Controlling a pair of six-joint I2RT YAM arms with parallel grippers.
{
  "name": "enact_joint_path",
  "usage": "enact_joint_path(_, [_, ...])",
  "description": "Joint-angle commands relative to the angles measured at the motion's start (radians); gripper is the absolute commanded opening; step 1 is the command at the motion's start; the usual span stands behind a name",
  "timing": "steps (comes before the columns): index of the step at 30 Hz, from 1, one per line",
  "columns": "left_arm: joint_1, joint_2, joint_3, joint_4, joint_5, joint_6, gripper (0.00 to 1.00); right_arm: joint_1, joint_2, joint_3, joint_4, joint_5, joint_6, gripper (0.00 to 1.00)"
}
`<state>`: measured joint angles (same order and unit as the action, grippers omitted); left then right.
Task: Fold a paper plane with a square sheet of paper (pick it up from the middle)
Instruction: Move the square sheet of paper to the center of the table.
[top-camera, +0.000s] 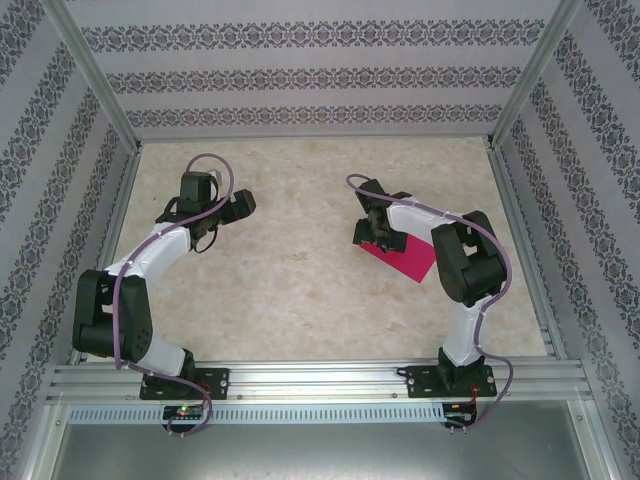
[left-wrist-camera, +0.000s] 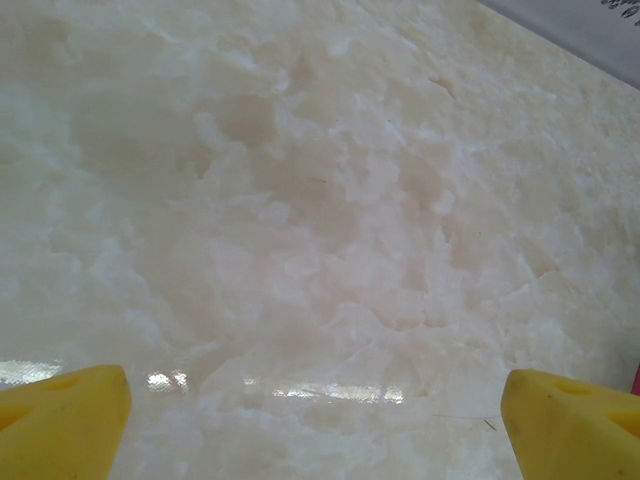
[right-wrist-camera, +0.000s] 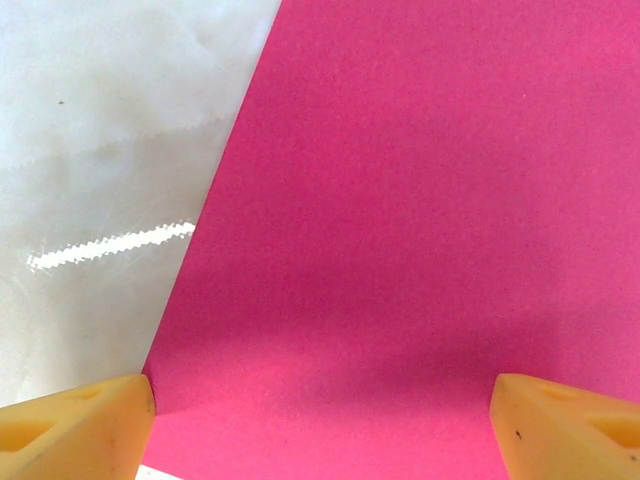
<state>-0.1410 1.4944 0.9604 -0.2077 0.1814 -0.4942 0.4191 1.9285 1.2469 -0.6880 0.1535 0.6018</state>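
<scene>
My bases (top-camera: 180, 385): two, bolted to the rail at the near edge of the surface (top-camera: 300, 300).
My arms: two, each with a purple cable looped along it.
Left end effector (top-camera: 238, 206): released, jaws spread wide, grasping nothing; it hangs over bare marbled surface (left-wrist-camera: 320, 200) on the left side.
Left fingers (left-wrist-camera: 62, 415): two yellow tips, both cut off by the bottom corners of the wrist view.
Right end effector (top-camera: 374, 232): released, jaws spread wide over the square sheet of paper (top-camera: 408, 260); nothing is clamped between them. Whether the tips touch the sheet I cannot tell.
Right fingers (right-wrist-camera: 75, 430): two yellow tips, again cropped at the bottom corners.
Square sheet of paper (right-wrist-camera: 450, 200): one, magenta-pink, plain, lying flat on the right half of the surface, just in front of my right forearm.
Hidden: from above, my right end effector and wrist cover the sheet's far-left part; the wrist view cuts it off at top, right and bottom, with one straight edge against the surface (right-wrist-camera: 90, 150).
Walls (top-camera: 320, 75): three, with bands of grey ornament.
</scene>
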Motion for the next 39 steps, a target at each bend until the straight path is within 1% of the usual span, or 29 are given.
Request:
enact_joint_path(1, [-0.018, 0.012, 0.011, -0.014, 0.0, 0.02, 0.96, 0.015, -0.049, 0.015, -0.029, 0.041, 0.023, 0.88])
enact_joint_path(5, [-0.022, 0.007, 0.013, -0.024, 0.005, 0.028, 0.96, 0.01, -0.104, 0.005, -0.022, 0.078, 0.048, 0.9])
enact_joint_path(10, [-0.023, -0.018, -0.001, -0.025, 0.022, 0.022, 0.97, -0.055, -0.081, 0.016, -0.018, 0.018, 0.061, 0.91])
enact_joint_path(15, [-0.03, -0.033, -0.008, -0.021, 0.021, 0.014, 0.97, -0.098, -0.077, -0.004, -0.03, 0.031, 0.081, 0.92])
enact_joint_path(16, [-0.034, -0.033, -0.011, -0.018, 0.021, 0.012, 0.97, -0.105, -0.087, -0.024, -0.009, 0.031, 0.077, 0.93])
enact_joint_path(18, [-0.041, -0.026, -0.008, -0.016, 0.023, 0.009, 0.97, -0.118, -0.104, -0.061, 0.054, -0.004, 0.068, 0.93])
enact_joint_path(21, [-0.059, -0.009, -0.005, -0.024, 0.03, 0.011, 0.97, -0.113, -0.065, -0.042, 0.09, -0.078, 0.052, 0.92])
enact_joint_path(24, [-0.073, 0.003, 0.003, -0.034, 0.043, 0.011, 0.97, -0.088, 0.009, 0.013, 0.083, -0.09, 0.029, 0.91])
enact_joint_path(27, [-0.083, 0.007, 0.015, -0.053, 0.047, 0.02, 0.97, -0.061, 0.094, 0.085, 0.056, -0.149, -0.01, 0.89])
enact_joint_path(30, [-0.086, -0.001, 0.015, -0.066, 0.047, 0.024, 0.98, -0.003, 0.128, 0.102, 0.032, -0.154, -0.058, 0.88])
enact_joint_path(33, [-0.086, -0.014, -0.002, -0.066, 0.043, 0.022, 0.98, 0.054, 0.127, 0.072, 0.033, -0.206, -0.116, 0.87])
enact_joint_path(39, [-0.088, -0.056, -0.051, -0.061, 0.029, 0.015, 0.98, 0.204, 0.028, -0.11, 0.085, -0.286, -0.25, 0.85])
